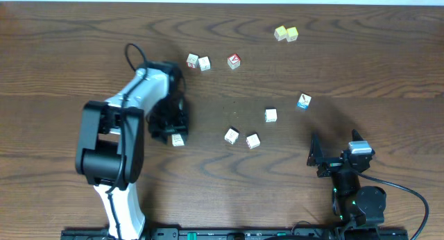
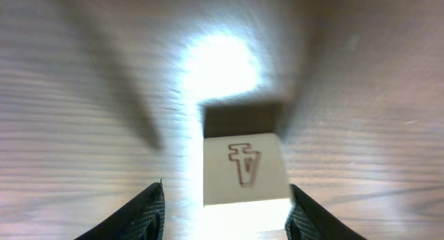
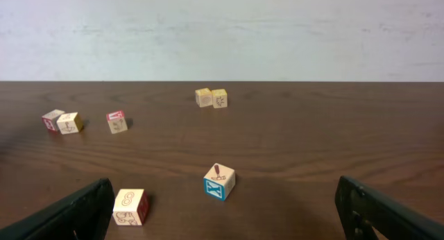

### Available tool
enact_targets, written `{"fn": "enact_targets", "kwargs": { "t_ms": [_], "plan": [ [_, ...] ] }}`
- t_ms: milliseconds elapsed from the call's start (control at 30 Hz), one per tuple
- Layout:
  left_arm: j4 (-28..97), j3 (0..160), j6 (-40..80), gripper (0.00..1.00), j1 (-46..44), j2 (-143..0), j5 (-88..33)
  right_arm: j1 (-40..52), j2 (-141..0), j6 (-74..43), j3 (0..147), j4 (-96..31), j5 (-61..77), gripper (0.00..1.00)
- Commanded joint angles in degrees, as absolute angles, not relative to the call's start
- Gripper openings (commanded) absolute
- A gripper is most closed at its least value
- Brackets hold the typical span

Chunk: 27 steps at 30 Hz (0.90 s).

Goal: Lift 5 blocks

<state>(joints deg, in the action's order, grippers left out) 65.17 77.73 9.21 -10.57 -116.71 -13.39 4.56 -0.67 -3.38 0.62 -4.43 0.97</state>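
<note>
A white block (image 1: 177, 139) with a dark printed mark rests on the table between the fingers of my left gripper (image 1: 170, 132). In the left wrist view this block (image 2: 244, 169) stands nearer the right finger, and a gap shows beside the left finger (image 2: 149, 212); my left gripper (image 2: 226, 186) is open. Other blocks lie at mid-table (image 1: 231, 136), (image 1: 252, 141), (image 1: 270, 115), with a blue-faced block (image 1: 304, 101) to the right. Two more blocks (image 1: 192, 60), (image 1: 204, 63) sit farther back. My right gripper (image 1: 334, 148) stands wide open and empty, short of the blue-faced block (image 3: 219, 182).
A red-faced cube (image 1: 234, 61) sits beside the back pair. Two pale yellow cubes (image 1: 286, 34) lie at the far right back. A block with a printed 8 (image 3: 130, 207) is close to my right gripper's left finger. The left arm's body (image 1: 111, 143) covers the table's left part.
</note>
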Motion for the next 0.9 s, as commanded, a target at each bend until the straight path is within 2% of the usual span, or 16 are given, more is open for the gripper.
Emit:
{"fn": "enact_targets", "kwargs": {
  "t_ms": [0, 300, 467, 567, 667, 867],
  "plan": [
    [67.37, 83.55, 9.10, 0.56, -7.07, -113.69, -13.08, 4.05, -0.34, -2.70, 0.43, -4.49, 0.49, 0.99],
    [72.31, 88.31, 9.10, 0.56, -2.61, -102.48, -15.70, 4.05, -0.34, -2.70, 0.43, -4.47, 0.49, 0.99],
    [74.50, 86.43, 9.10, 0.55, -3.86, -100.62, -16.03, 4.05, -0.34, -2.70, 0.43, -4.49, 0.49, 0.99],
    [71.46, 81.08, 10.52, 0.56, -5.58, -100.86, -16.05, 4.05, -0.34, -2.70, 0.43, -4.47, 0.47, 0.99],
    [64.84, 73.84, 15.38, 0.86, -7.35, -100.86, -16.05, 4.05, -0.34, -2.70, 0.43, -4.49, 0.49, 0.99],
    [53.34, 65.60, 19.94, 0.86, -8.08, -100.88, -15.81, 4.05, -0.34, -2.70, 0.43, -4.49, 0.49, 0.99]
  ]
}}
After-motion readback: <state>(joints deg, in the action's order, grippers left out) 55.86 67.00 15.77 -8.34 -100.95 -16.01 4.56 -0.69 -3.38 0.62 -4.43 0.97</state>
